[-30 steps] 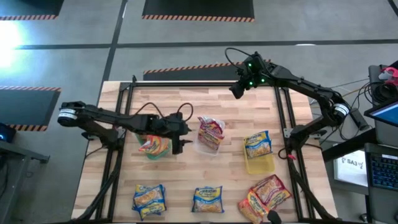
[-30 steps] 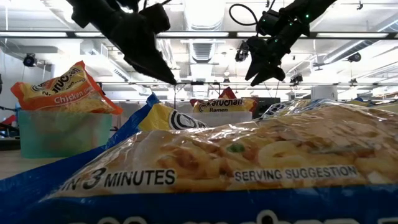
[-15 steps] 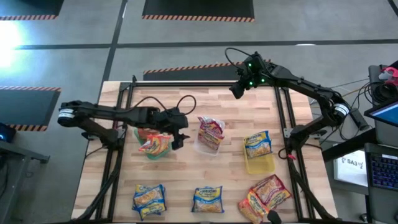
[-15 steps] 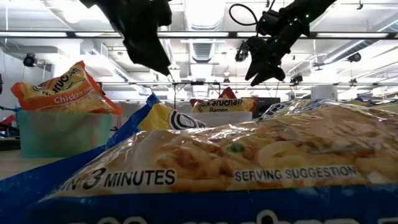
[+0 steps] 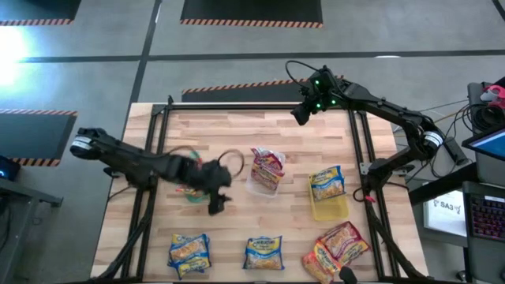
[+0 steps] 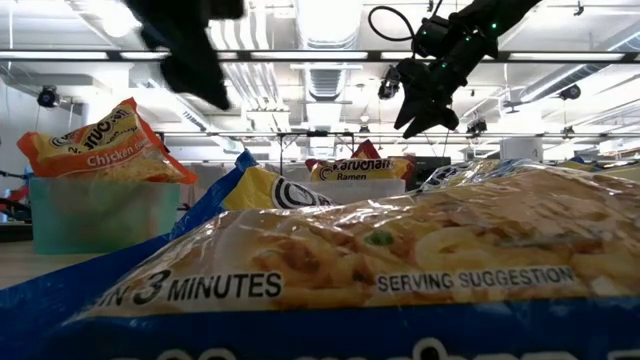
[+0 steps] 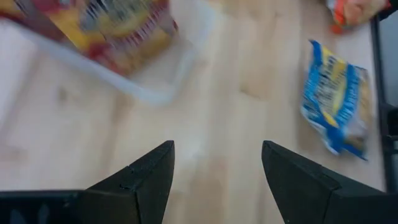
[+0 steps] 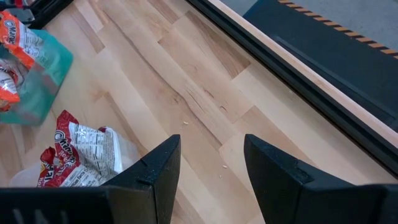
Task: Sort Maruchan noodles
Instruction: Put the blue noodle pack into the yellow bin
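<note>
Wood tabletop (image 5: pixel 229 221) in a big industrial room with ceiling ducts and lights, and ramen packets all over it. Red packet (image 5: pixel 267 166) sits in the clear bin (image 5: pixel 264 183) around the middle of the table, and you can see it from the right wrist too (image 8: pixel 78 155). Yellow-blue packet (image 5: pixel 326 183) is propped in the yellow bin (image 5: pixel 330 208) to the right of that. Green bin (image 5: pixel 193 195) is on the left with orange packets (image 6: pixel 95 145) sticking up out of it, though from above the left arm mostly covers it. Along the near edge there are loose ones: two blue packets (image 5: pixel 189 252) and (image 5: pixel 263 253) lying flat and apart from each other, plus a pile of orange-red packets (image 5: pixel 338 246) at the right corner. One blue packet is basically pressed up against the low camera and fills the whole bottom of that view. Left gripper (image 5: pixel 216 201) is blurry, hanging over bare wood just beside the green bin toward the near edge, fingers apart with nothing between them; its wrist view shows the clear bin and a blue packet ahead. Right gripper (image 5: pixel 300 115) is parked up high over the far edge of the table, jaws spread too, holding nothing, well away from any packet.
</note>
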You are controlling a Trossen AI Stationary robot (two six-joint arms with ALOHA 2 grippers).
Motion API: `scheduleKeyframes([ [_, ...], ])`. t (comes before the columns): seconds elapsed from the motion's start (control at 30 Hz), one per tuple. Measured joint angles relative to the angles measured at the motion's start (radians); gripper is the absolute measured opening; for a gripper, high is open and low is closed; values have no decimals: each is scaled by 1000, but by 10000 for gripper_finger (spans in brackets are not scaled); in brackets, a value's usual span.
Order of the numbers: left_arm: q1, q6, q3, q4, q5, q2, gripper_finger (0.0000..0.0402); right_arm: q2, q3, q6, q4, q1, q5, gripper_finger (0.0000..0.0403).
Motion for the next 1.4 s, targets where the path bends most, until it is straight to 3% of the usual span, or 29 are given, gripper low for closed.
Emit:
scheduleKeyframes([
  [0.27, -355, -497, -17, -28, -174, -9, 223, 0, 0, 0, 0, 0, 0, 167],
  [0.47, -542, -875, -17, -75, -246, 20, 223, 0, 0, 0, 0, 0, 0, 167],
  [0.67, -640, -1146, -17, -129, -245, 64, 223, 0, 0, 0, 0, 0, 0, 167],
  [0.97, -748, -1565, -1, -135, -143, 124, 223, 0, 0, 0, 0, 0, 0, 167],
  [1.2, -856, -1920, 19, -165, -141, 152, 226, 0, 0, 0, 0, 0, 0, 167],
  [1.4, -866, -1956, 19, -162, -85, 198, 253, 0, 0, 0, 0, 0, 0, 167],
])
